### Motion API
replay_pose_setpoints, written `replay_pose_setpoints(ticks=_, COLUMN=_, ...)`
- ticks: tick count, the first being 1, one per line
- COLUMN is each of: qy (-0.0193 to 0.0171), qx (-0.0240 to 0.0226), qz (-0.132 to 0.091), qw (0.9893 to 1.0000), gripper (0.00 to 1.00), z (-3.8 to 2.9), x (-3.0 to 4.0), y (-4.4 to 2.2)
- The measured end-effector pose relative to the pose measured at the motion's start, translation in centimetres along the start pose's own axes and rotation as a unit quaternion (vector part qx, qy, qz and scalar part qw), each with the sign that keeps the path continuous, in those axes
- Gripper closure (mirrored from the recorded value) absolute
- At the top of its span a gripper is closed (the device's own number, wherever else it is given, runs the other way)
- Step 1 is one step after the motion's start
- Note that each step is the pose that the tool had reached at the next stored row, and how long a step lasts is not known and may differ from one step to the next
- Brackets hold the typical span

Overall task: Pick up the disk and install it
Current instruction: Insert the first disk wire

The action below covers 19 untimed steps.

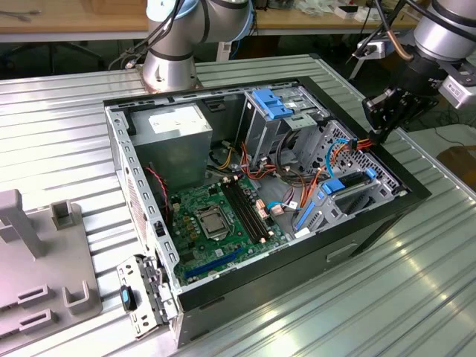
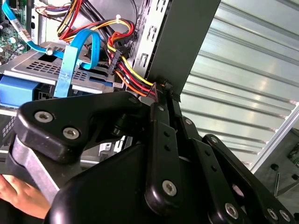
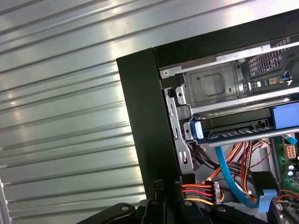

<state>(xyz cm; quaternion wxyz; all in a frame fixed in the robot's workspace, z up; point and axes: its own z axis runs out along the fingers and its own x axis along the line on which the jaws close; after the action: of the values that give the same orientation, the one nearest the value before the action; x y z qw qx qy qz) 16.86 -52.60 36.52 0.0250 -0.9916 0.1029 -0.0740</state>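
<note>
Standing almost together, the fingers [image 2: 158,140] of the gripper [image 1: 378,134] leave only a slim gap at their tips. They rest at the black rim of the computer case [image 1: 297,271], in the upper right of the exterior view. A bundle of red, yellow and orange wires [image 3: 198,191] runs right up to those tips. The tips pinch the wires, and the spot suggests the bundle is being handled beside the bay.

Just inward lies the disk [image 3: 233,124], a flat, dark, hard-edged slab between bright blue plastic rails. It sits level in its slot in the stamped grey metal cage [image 3: 210,86], apart from the gripper, and looks pushed home, since the rails line up with the cage front. A thin, glossy blue flat cable [image 2: 65,70] loops over the cage.

Farther out, a green circuit board [image 1: 216,216] covers the case floor. The case itself lies on a ribbed, shiny metal table [image 1: 74,111].
</note>
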Motion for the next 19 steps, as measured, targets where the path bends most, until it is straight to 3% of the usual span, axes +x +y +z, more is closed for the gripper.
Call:
replay_pose_setpoints(ticks=7, qy=0.0000, qx=0.0000, qz=0.000, qw=1.0000, gripper=0.83, z=0.00, x=-0.02, y=0.01)
replay_pose_setpoints(ticks=11, qy=0.0001, qx=0.0000, qz=0.000, qw=1.0000, gripper=0.83, z=-0.10, x=-0.61, y=0.13)
replay_pose_setpoints(ticks=15, qy=0.0010, qx=-0.0023, qz=0.016, qw=0.9999, gripper=0.83, z=-0.17, x=-0.87, y=0.18)
replay_pose_setpoints(ticks=19, qy=0.0010, qx=-0.0028, qz=0.018, qw=0.9998, gripper=0.83, z=-0.91, x=-0.80, y=0.14)
